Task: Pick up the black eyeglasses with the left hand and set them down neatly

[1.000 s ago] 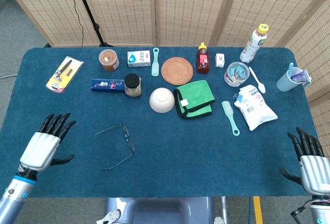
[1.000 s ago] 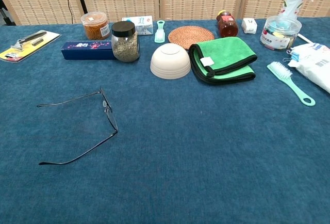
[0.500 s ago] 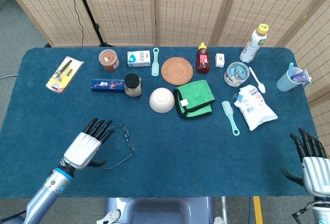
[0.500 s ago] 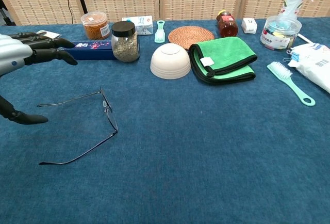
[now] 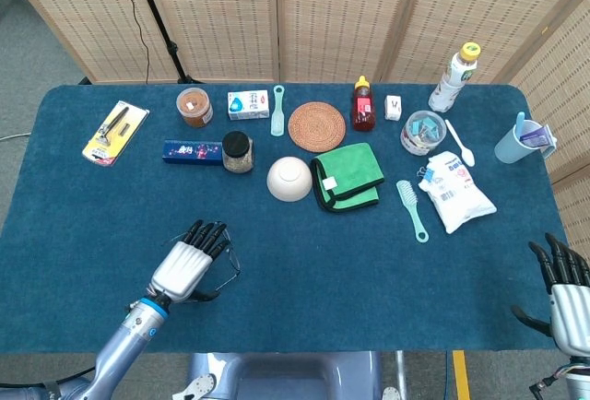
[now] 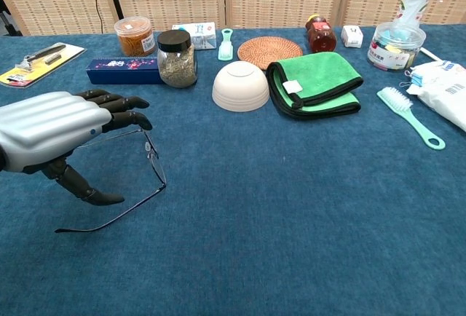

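**Left hand over the glasses, nothing gripped**

Left hand [image 6: 51, 130] is hovering above the black eyeglasses [image 6: 149, 157], palm down, fingers [image 6: 124, 103] reaching out straight and slightly spread; thumb [image 6: 80, 187] is hanging low and apart from them. Nothing is sitting between thumb and fingers. In the head view the same hand [image 5: 186, 266] is covering most of the glasses, with only the lens end showing just past the fingertips.

The eyeglasses are lying unfolded on the blue surface [image 6: 291, 207], both arms open. One arm is running under the fingers, the other is passing just beyond the thumb tip. Whether the thumb is touching the surface or the wire, I cannot tell.

Right hand [image 5: 567, 289] is hovering at the near right corner of the surface, fingers upright and apart, holding nothing; the chest view is not catching it.

Well beyond the left fingertips: a dark-lidded jar [image 6: 176, 57] and a blue box [image 6: 124, 70] are standing side by side, and a white bowl [image 6: 240, 86] is sitting upside down further out, toward the right hand. Just past the bowl a green cloth [image 6: 314, 81] is lying folded. A teal brush [image 6: 409, 116] is lying further on toward the right hand.
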